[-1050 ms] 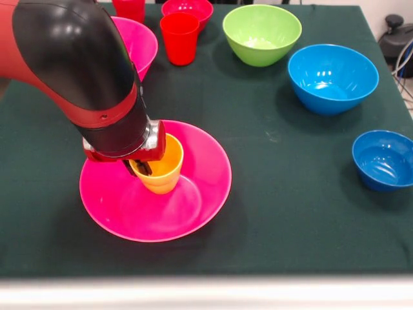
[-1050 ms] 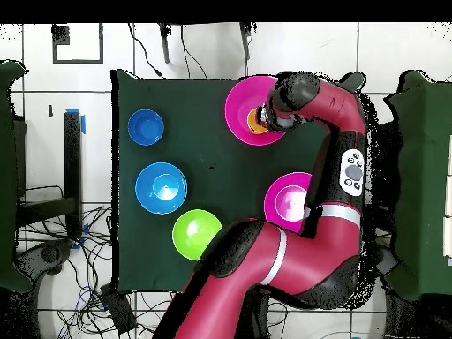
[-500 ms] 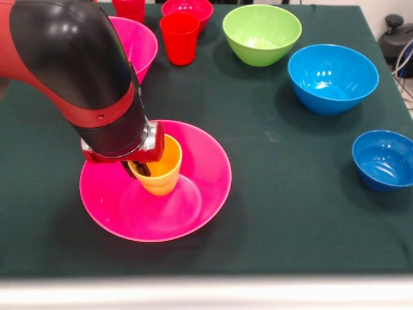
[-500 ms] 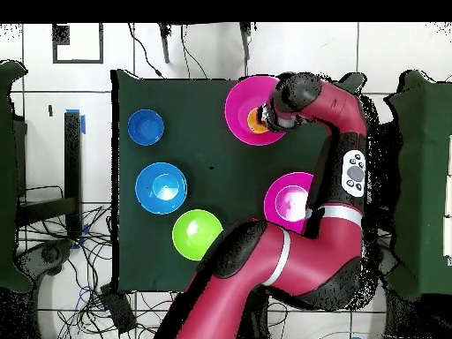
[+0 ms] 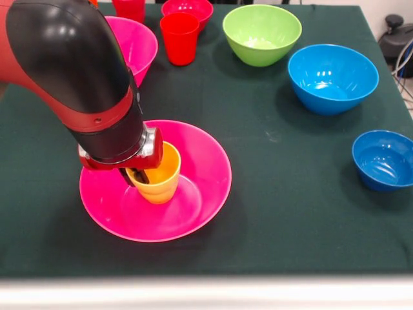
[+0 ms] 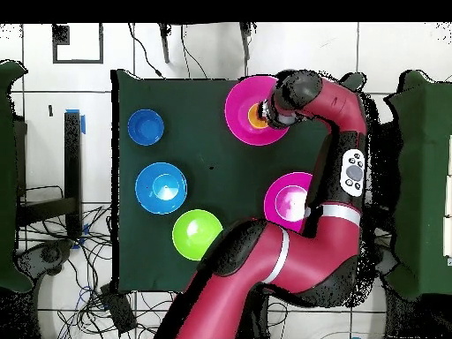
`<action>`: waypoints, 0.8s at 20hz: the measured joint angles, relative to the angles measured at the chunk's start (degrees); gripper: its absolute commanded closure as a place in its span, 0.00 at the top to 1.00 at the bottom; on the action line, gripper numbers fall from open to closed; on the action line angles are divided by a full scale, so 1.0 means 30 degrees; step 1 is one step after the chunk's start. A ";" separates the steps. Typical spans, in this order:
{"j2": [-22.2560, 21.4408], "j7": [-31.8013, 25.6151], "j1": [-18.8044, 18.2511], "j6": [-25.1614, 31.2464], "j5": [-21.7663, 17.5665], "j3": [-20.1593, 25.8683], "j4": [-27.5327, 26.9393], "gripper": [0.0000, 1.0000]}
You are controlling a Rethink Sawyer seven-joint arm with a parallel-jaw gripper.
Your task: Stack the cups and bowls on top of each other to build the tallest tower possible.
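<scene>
Yellow-orange cup (image 5: 157, 177), glossy, in pink bowl (image 5: 200, 194)

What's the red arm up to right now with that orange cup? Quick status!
Gripper at yellow-orange cup, grip unclear. Cup upright in wide pink bowl. Green bowl unstacked; nothing blocking.

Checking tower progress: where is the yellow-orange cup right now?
In the front view, the yellow-orange cup stands upright inside the wide pink bowl, left of centre, with the gripper at its rim.
</scene>
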 measured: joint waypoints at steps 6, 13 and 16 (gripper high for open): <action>0.0239 0.0000 0.0006 0.0004 -0.0020 0.0171 -0.0529 0.00; 0.0264 0.0000 0.0006 -0.0004 -0.0020 0.0267 -0.0581 1.00; 0.0275 0.0000 0.0008 -0.0004 -0.0020 0.0302 -0.0581 1.00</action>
